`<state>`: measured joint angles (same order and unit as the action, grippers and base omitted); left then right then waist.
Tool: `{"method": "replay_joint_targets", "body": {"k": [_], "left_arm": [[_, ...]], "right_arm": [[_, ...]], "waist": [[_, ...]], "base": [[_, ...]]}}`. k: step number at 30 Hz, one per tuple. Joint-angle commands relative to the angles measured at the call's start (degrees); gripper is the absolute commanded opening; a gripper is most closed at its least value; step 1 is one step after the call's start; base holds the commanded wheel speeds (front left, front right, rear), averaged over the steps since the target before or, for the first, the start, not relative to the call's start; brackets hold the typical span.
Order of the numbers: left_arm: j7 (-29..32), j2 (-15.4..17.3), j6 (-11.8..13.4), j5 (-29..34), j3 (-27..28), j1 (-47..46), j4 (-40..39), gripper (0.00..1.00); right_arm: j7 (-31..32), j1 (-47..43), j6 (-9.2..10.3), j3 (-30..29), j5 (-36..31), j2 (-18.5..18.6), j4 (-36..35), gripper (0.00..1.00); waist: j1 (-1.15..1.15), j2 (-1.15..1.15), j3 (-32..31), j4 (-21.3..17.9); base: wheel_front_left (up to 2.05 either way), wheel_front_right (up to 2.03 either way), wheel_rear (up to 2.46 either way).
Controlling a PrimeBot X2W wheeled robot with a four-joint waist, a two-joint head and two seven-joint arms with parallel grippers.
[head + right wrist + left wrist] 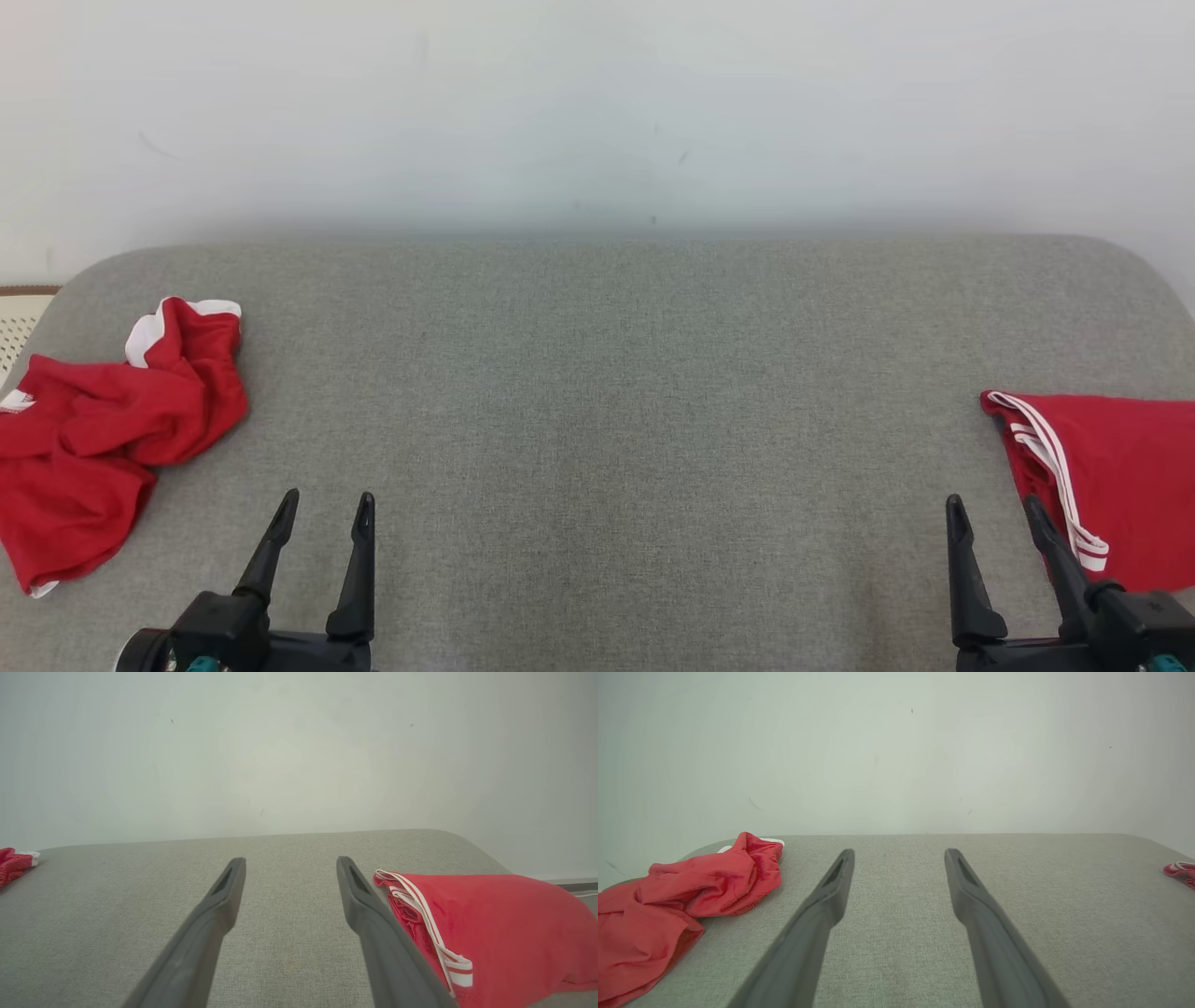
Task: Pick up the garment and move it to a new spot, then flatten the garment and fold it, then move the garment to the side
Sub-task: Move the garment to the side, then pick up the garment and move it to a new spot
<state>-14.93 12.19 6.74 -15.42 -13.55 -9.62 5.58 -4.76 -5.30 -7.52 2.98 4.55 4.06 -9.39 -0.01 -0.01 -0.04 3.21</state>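
Grey surface (597, 392) bears crumpled garment (103, 429) and folded garment (1120, 467), both cropped; left tool (329, 497) and right tool (991, 504) gape.

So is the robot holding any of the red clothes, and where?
Nothing is held. The left gripper and right gripper are both open. The crumpled red garment lies at the left, the folded red garment at the right, neither between fingers.

Our left end effector (329, 499) and right end effector (991, 504) have long, tapering black fingers (358, 569), black housings, teal trim.
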Motion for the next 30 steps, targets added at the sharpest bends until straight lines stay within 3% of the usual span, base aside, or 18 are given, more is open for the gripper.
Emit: {"method": "replay_joint_targets", "body": {"k": [1, 30], "left_arm": [[-0.23, -0.12, -0.02, 0.22, 0.15, 0.72, 0.15, 1.0], [-0.24, -1.15, -0.6, 0.45, 1.74, -0.22, 1.59, 1.0]], "right_arm": [[0.16, -0.87, 0.05, -0.27, -0.54, -0.16, -0.49, 1.0], [0.6, -1.18, 0.05, 0.58, 0.85, -1.04, -0.85, 1.0]], "waist": [[0.01, 0.01, -0.48, 0.04], [0.01, 0.01, -1.42, 0.42]], "base": [[0.0, 0.0, 0.0], [0.0, 0.0, 0.0]]}}
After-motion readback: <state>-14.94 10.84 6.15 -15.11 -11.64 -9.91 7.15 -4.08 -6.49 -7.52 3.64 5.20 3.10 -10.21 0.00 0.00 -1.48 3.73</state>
